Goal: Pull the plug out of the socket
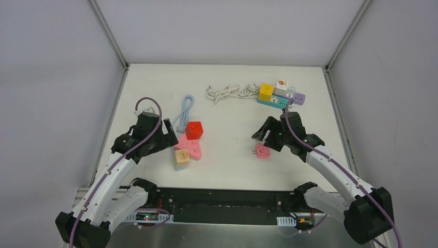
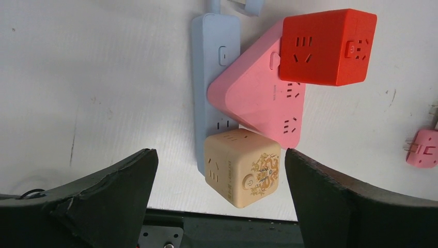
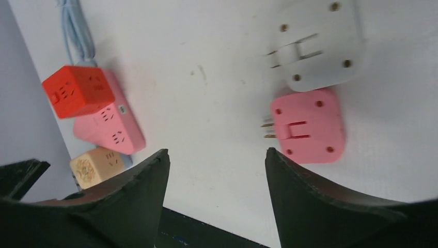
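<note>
Two arms at one white table [image 1: 227, 165], listed from left to right.

1. Left gripper [image 1: 168, 135]: jaws spread wide, holding nothing. In its wrist view the fingers [image 2: 111, 191] stand either side of the beige cube without touching it.
2. Blue power strip [image 2: 213, 77], left half of the table, running near to far. Two adapters sit on it: a beige cube [image 2: 243, 169] at the near end and a pink triangular block [image 2: 258, 101] in the middle; a red cube [image 2: 326, 46] sits on the pink block's far corner.
3. Blue cable [image 1: 185, 109], looped on the table beyond the strip.
4. White cable [image 1: 227, 93], bundled at the far middle and leading right.
5. Right gripper [image 1: 263, 134]: jaws apart, gripping nothing, with only bare table between the fingers [image 3: 304, 196].
6. Pink plug [image 1: 263, 151]: lying flat on the table, free of any socket, prongs pointing left, just beside the right gripper on its near side.
7. White plug [image 3: 316, 46]: also loose on the table, just beside the pink plug. It cannot be made out in the top view.
8. Teal power strip [image 1: 274, 102], far right, carrying a yellow cube [image 1: 265, 92], with a purple power strip behind it that carries a white cube [image 1: 280, 86]. It lies well apart from the pink plug.
</note>
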